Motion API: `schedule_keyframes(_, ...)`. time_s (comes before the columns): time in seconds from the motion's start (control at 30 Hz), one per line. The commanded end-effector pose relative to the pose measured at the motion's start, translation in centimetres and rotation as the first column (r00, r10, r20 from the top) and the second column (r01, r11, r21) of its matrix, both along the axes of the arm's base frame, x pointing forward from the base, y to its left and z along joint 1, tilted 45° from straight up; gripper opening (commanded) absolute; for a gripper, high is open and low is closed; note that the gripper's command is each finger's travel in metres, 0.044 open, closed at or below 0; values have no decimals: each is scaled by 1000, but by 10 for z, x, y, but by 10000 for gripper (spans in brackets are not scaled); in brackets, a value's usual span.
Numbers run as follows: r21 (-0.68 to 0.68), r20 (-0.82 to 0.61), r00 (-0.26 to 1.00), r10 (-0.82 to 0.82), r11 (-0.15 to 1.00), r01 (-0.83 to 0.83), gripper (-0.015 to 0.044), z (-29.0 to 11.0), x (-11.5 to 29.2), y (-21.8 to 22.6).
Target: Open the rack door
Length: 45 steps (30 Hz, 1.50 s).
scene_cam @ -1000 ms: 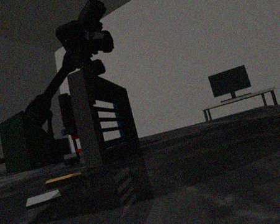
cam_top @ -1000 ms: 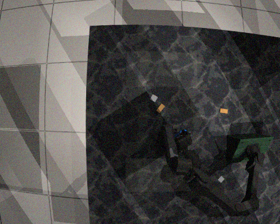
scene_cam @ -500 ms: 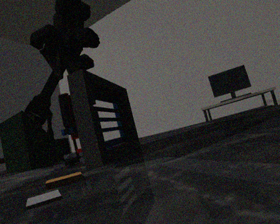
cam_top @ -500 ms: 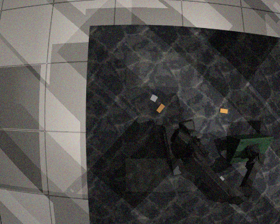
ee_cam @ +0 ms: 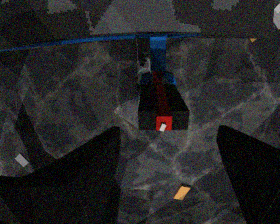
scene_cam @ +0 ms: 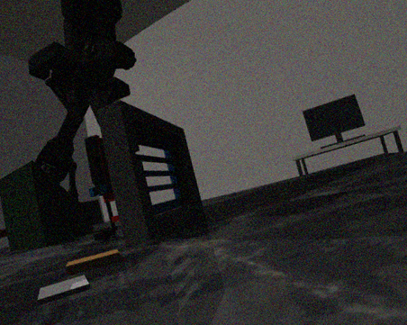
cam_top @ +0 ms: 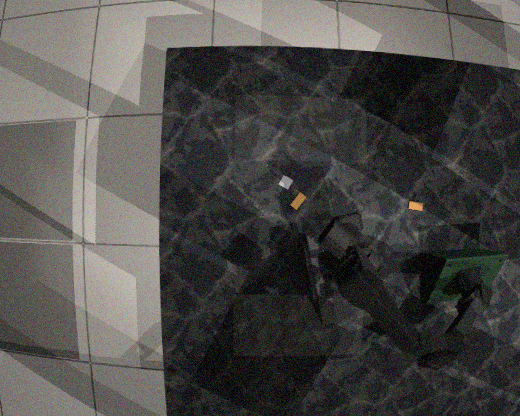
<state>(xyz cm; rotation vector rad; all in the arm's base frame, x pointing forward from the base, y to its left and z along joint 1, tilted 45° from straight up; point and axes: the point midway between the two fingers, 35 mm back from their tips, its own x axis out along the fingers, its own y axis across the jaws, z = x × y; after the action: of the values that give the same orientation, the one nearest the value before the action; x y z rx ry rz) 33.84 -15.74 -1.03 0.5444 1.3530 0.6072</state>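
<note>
The handle (ee_cam: pixel 163 111), a dark upright block with a red end and a small white mark, stands in the middle of the wrist view. Its upright dark part (scene_cam: pixel 96 161) shows beside the rack frame (scene_cam: pixel 123 179), with blue and red parts under it. My gripper (ee_cam: pixel 169 133) is open, one finger to each side of the handle in the wrist view, with a gap on both sides. In the exterior view it hangs near the top of the frame. Dark slats (scene_cam: pixel 157 173) with blue ends show through the frame's opening. The door's exact angle is too dark to tell.
A green box (cam_top: pixel 492 265) (scene_cam: pixel 21 209) stands to one side, near the arm. An orange tile (cam_top: pixel 298 201) (scene_cam: pixel 93 259) and a white tile (cam_top: pixel 285 182) (scene_cam: pixel 64 287) lie close together. Another orange tile (cam_top: pixel 415 205) lies farther right. A monitor (scene_cam: pixel 334 117) stands far behind.
</note>
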Motion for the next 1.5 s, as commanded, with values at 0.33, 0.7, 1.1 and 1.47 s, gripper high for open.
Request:
schedule_keyframes(0.33,9,-5,1000,-1,1000,1,281,-17,3,17)
schedule_keyframes(0.7,10,-4,1000,-1,1000,1,281,-30,5,30)
schedule_keyframes(1.1,11,-4,1000,-1,1000,1,281,-43,6,44)
schedule_keyframes(1.47,12,-4,1000,-1,1000,1,90,-45,6,46)
